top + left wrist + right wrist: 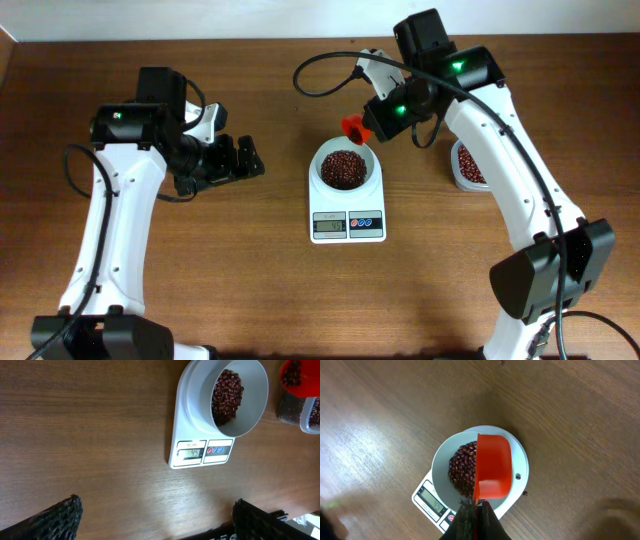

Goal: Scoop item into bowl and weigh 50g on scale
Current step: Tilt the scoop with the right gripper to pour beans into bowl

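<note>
The small round white bowl [319,167] sits on the flat white digital scale [372,236] mid-bench, so every added bean registers straight away. The right end effector [476,506] is clamped tight on the handle of an orange-red plastic scoop [352,127], holding it at the bowl's far rim, probably for a slow top-up. The dark red-brown beans [343,170] are heaped in the bowl, right below that end effector. A clear plastic tub [458,180] holds more toward the right edge. The left end effector [243,160] hangs wide open and empty, toward the left edge, out of the way.
</note>
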### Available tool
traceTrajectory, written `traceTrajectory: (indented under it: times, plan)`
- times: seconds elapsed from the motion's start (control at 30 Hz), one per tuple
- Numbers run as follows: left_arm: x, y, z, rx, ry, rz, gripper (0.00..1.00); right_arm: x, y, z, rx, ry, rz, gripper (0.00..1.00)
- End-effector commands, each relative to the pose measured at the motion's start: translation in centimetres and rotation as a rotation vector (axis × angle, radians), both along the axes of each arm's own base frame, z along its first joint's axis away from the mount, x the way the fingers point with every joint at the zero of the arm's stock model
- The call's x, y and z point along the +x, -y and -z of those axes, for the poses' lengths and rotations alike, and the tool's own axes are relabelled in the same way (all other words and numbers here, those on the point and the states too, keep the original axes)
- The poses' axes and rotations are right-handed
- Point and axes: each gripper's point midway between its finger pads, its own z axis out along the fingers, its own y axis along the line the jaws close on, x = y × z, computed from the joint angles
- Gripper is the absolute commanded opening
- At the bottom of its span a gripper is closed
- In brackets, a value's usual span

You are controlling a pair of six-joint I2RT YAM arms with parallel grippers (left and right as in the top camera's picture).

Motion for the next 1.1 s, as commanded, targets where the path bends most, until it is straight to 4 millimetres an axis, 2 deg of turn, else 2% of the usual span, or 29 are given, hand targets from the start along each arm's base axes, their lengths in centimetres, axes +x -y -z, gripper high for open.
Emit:
traceTrajectory:
  times: [0.0,0.1,0.17,0.2,0.23,0.27,0.33,0.47,1.07]
  plan:
    - [0.0,0.2,0.3,-0.007,-0.01,0.003,0.99,0.4,0.0,-1.1,0.005,0.038,-0.006,0.04]
    - [0.0,0.2,0.3,-0.007,-0.01,0.003,0.99,-0.4,-0.6,-0.8,-0.024,0.043,-0.067,0.04]
    - [0.0,0.2,0.3,-0.007,-0.01,0.003,0.99,0.9,1.1,-0.3,-0.145,0.09,0.021,0.04]
    - [0.0,0.2,0.3,-0.007,-0.01,0.003,0.99,0.8,0.9,-0.4,-0.133,0.089,0.006,0.04]
    - [0.0,0.2,0.3,-0.007,-0.01,0.003,0.99,-0.4,-0.8,-0.7,-0.061,0.083,-0.127,0.04]
    - [0.0,0.2,0.3,-0.007,-0.01,0.003,0.99,-0.6,-1.0,-0.8,-0.049,0.083,-0.147,0.04]
    - [0.0,0.2,0.3,-0.007,-0.01,0.003,0.99,0.3,0.1,-0.6,-0.101,0.091,-0.057,0.04]
    - [0.0,0.2,0.3,-0.007,-0.01,0.003,0.99,-0.1,-0.7,-0.8,-0.05,0.077,-0.08,0.04]
    - [0.0,0.2,0.3,-0.007,-0.01,0.003,0.99,0.0,-0.8,-0.8,-0.048,0.079,-0.081,0.04]
